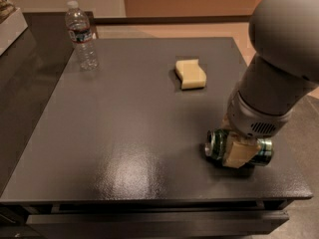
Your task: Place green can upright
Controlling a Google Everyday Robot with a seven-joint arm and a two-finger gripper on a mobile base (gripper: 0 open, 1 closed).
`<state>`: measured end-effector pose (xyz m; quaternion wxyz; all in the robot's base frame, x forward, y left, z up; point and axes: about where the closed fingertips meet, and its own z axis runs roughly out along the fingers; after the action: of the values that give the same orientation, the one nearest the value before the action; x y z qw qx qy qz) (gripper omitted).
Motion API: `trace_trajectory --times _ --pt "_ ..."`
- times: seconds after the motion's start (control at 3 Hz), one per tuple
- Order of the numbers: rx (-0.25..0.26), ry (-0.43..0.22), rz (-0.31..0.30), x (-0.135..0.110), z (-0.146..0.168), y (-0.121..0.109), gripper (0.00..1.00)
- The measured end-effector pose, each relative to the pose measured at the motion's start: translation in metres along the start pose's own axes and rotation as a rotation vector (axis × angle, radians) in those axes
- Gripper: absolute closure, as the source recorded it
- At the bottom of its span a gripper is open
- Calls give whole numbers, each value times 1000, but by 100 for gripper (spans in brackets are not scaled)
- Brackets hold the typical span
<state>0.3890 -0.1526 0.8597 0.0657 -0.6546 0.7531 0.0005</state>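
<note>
The green can point(218, 146) lies on its side near the front right corner of the dark table point(124, 133), its silver top facing left. My gripper point(239, 151) comes down from the big grey arm point(279, 68) and straddles the can's middle. One tan finger point(238, 154) lies across the can's front side; the other is hidden behind the can.
A clear plastic water bottle point(81, 35) stands upright at the table's far left corner. A yellow sponge point(190, 73) lies at the far middle right. The table's front edge is close to the can. A counter point(12, 26) stands at far left.
</note>
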Motion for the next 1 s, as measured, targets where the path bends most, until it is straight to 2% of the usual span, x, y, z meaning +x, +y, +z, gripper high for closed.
trace_trajectory --times 0.33,0.67,1.0 --pt "28 -210 48 -28 -40 -18 100" --pt "53 -386 83 -51 -73 -30 100" --pt "86 -571 117 -64 -90 -39 100"
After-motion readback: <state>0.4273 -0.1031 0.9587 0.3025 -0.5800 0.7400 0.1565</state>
